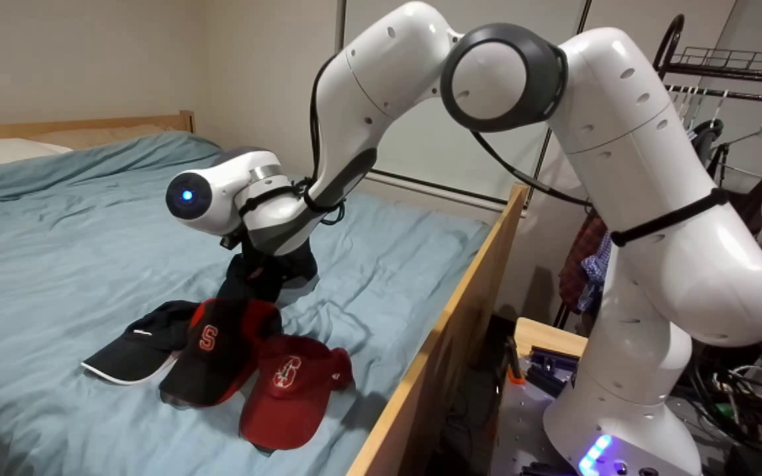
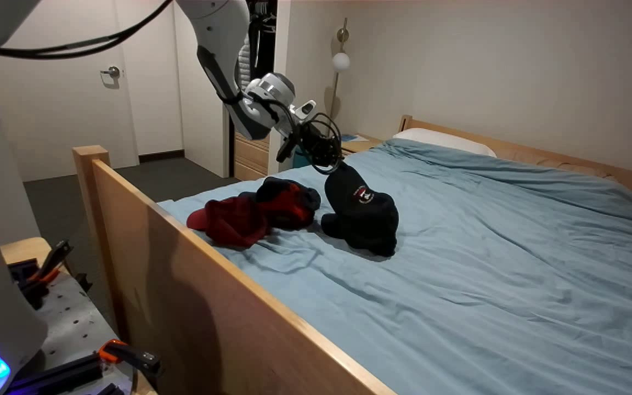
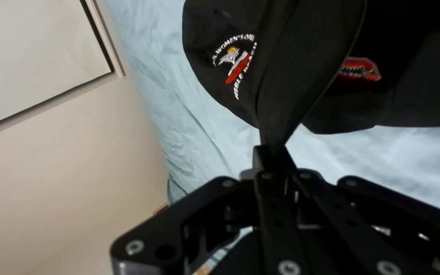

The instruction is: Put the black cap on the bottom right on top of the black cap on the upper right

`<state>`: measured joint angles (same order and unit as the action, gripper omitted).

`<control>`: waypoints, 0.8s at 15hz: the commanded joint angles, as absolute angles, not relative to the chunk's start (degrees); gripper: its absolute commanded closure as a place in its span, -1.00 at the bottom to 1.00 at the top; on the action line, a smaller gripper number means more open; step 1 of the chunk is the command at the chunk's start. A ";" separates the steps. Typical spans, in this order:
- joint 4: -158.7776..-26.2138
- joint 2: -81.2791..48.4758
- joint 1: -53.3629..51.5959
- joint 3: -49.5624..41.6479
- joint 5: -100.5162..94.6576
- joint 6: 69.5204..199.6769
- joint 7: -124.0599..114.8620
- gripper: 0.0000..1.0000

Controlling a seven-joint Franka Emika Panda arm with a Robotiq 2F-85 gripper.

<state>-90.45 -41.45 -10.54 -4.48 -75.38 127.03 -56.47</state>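
Left to right in an exterior view: slumped, creased red cap (image 2: pixel 233 222); rounded black-and-red cap (image 2: pixel 289 204); tilted black embroidered cap (image 2: pixel 349 187); wrinkled blue sheet (image 2: pixel 513 263). In the wrist view the embroidered cap overlaps a black patched cap (image 3: pixel 393 91); contact is unclear. The pincer (image 3: pixel 274 151), nearly closed, nips the embroidered cap's edge.

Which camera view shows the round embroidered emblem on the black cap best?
The wrist view: the emblem is large there, the word "WOMEN'S" legible. In an exterior view the emblem is only a little red and white patch, too small to read; nowhere else can I make it out.
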 commanded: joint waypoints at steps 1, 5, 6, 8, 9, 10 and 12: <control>-88.99 -43.47 -7.60 -1.80 -74.57 128.69 -47.65 0.89; -89.56 -43.97 -8.07 -1.09 -75.58 129.97 -39.79 0.89; -89.47 -44.15 -8.19 -0.67 -75.56 130.49 -37.57 0.89; -89.08 -44.31 -9.59 -1.00 -77.38 130.37 -35.77 0.89; -89.04 -44.37 -10.21 -1.14 -78.53 130.59 -35.09 0.89; -88.83 -44.58 -10.95 -1.28 -79.95 130.24 -34.33 0.89; -88.60 -45.02 -11.92 -1.31 -82.43 129.64 -32.85 0.89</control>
<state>-90.25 -43.73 -10.94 -1.28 -78.59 129.92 -36.18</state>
